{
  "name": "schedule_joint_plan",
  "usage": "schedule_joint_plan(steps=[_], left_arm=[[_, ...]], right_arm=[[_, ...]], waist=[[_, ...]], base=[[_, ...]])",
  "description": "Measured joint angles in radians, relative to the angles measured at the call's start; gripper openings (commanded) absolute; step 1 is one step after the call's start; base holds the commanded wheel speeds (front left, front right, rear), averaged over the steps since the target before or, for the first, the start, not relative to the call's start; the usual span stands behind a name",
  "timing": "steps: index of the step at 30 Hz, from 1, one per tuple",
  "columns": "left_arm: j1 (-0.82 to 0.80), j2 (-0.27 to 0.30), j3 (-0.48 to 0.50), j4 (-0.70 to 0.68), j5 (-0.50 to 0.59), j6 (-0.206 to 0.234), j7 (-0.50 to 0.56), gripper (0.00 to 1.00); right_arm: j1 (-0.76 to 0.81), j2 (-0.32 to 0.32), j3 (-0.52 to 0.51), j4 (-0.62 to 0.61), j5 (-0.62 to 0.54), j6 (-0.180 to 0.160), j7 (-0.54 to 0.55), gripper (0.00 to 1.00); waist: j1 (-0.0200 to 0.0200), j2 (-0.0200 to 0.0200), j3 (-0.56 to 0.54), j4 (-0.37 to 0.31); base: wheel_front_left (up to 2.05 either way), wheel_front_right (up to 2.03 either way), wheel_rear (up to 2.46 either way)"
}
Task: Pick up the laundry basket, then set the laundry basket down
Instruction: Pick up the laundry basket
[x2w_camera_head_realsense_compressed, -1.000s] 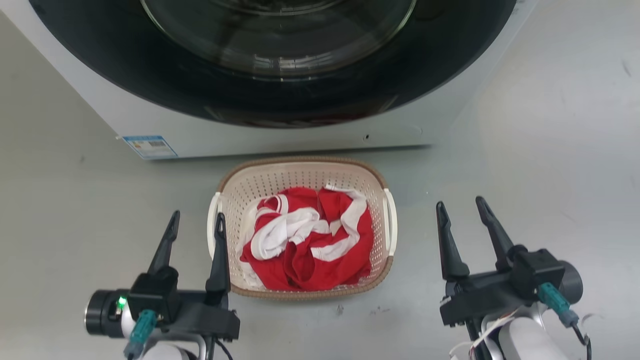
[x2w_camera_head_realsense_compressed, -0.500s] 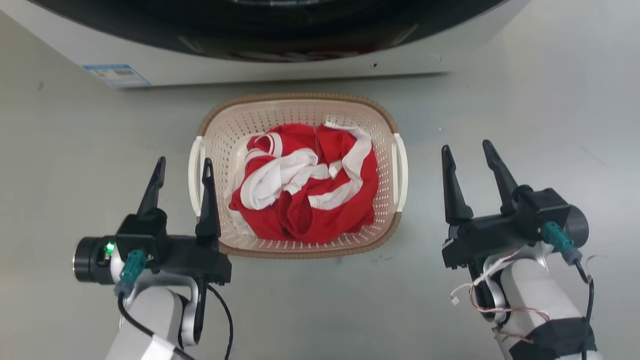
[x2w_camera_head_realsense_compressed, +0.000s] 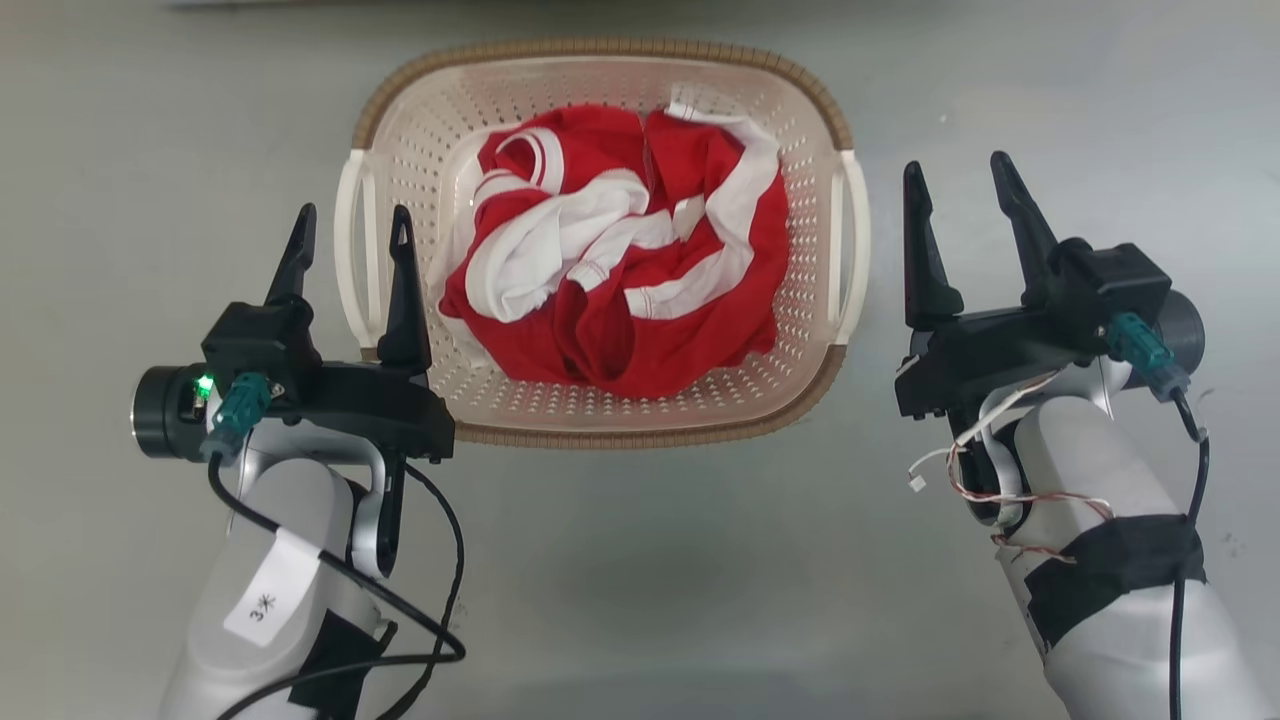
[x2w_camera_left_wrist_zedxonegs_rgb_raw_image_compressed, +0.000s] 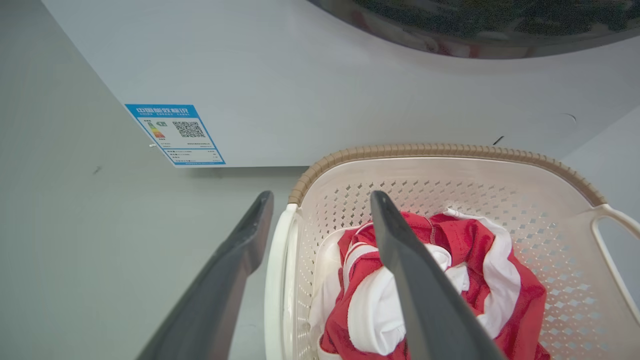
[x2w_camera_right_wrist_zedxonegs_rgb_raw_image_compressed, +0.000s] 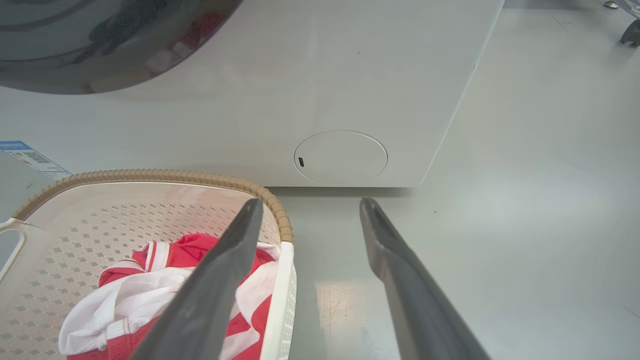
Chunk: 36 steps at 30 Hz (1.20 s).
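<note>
The laundry basket (x2w_camera_head_realsense_compressed: 600, 48) is being supported by the grey floor (x2w_camera_head_realsense_compressed: 640, 580), just in front of the white washing machine (x2w_camera_left_wrist_zedxonegs_rgb_raw_image_compressed: 350, 90), and a bundle of red and white clothing (x2w_camera_head_realsense_compressed: 610, 290) is being carried inside it. The basket's left handle (x2w_camera_head_realsense_compressed: 345, 260) is being straddled by the left end effector (x2w_camera_head_realsense_compressed: 352, 212): its fingers are being held apart, one outside the basket over the floor and the other over the inside, with nothing clamped between them. Whether either finger is touching the handle cannot be told. The right end effector (x2w_camera_head_realsense_compressed: 956, 165) is being held just beside the right handle (x2w_camera_head_realsense_compressed: 862, 240), outside the basket, its fingers likewise spread and nothing gripped. A blue and white label (x2w_camera_left_wrist_zedxonegs_rgb_raw_image_compressed: 175, 134) is being shown on the machine's front in the left wrist view, and a round cover (x2w_camera_right_wrist_zedxonegs_rgb_raw_image_compressed: 340, 156) low on that front in the right wrist view.
</note>
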Motion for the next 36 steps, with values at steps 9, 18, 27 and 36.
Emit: schedule_joint_plan(steps=[9,18,27,36], left_arm=[[-0.067,-0.004,0.022,0.133,-0.017,-0.008,0.0,1.0],[-0.116,-0.009,0.026,0.243,-0.037,-0.017,0.0,1.0],[-0.188,-0.012,0.019,0.331,-0.042,-0.029,0.0,1.0],[-0.239,-0.021,0.01,0.414,-0.042,-0.035,0.0,1.0]], right_arm=[[-0.077,-0.001,0.016,0.105,0.0,0.011,0.0,1.0],[-0.119,-0.002,0.05,0.185,0.023,0.016,0.0,1.0],[-0.185,-0.004,0.106,0.247,0.091,-0.003,0.0,1.0],[-0.225,-0.004,0.163,0.315,0.155,-0.026,0.0,1.0]], waist=[[-0.0001,-0.0001,0.103,0.02],[-0.0001,-0.0002,0.144,0.038],[-0.0001,-0.0002,0.181,0.05],[-0.0003,-0.0003,0.183,0.061]], base=[[0.0,0.0,0.0],[0.0,0.0,0.0],[0.0,0.0,0.0],[0.0,0.0,0.0]])
